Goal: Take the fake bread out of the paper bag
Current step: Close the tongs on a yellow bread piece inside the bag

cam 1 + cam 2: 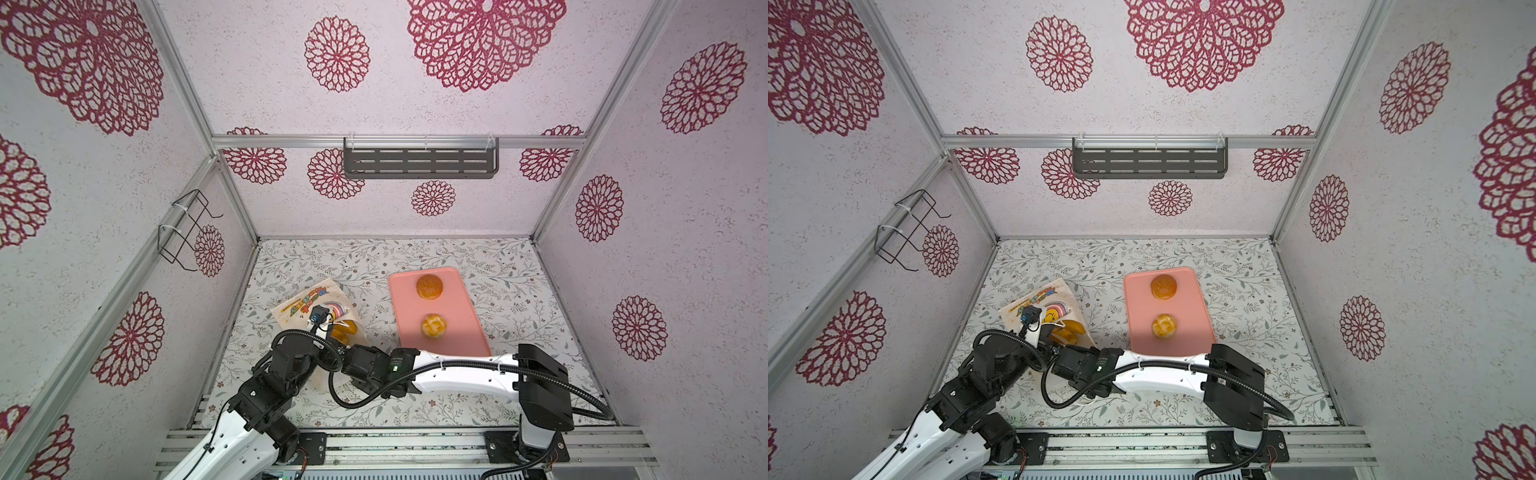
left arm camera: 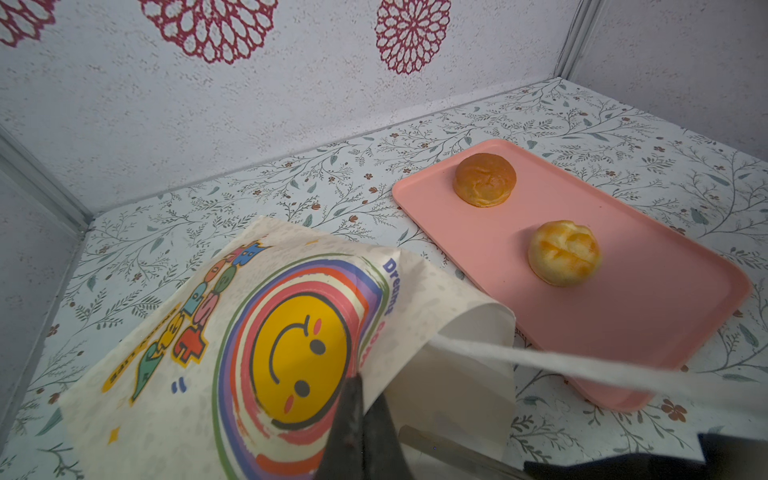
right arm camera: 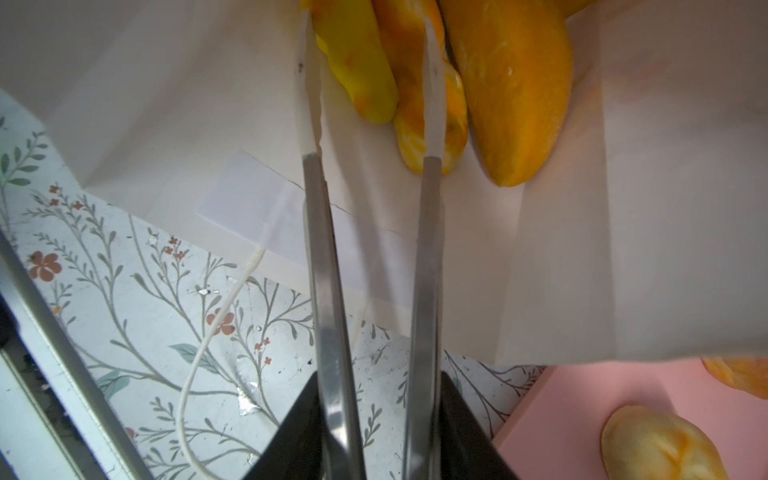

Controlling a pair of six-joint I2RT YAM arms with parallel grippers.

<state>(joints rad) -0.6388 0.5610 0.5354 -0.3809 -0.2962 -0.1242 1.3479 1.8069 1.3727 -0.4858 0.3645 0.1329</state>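
While L jaws shut on bag point(image 2: 166, 399), R jaws part-open astride yellow roll point(image 3: 357, 62), loaf point(image 3: 515, 83) alongside.

Red-flowered walls point(image 1: 415, 104), leafy-patterned tabletop point(image 1: 519, 291)

My paper bag point(image 2: 137, 390) lies at about eight o'clock on the worktop point(image 1: 519, 291). On its printed face, a blue word reads "Dream" plus one unclear last letter point(image 2: 390, 286), just outside the rainbow ring around a yellow smiley face point(image 2: 299, 353). In a top view, fat multicoloured cartoon letters point(image 1: 1038, 297) sit at eleven o'clock of the smiley, too distorted to read.
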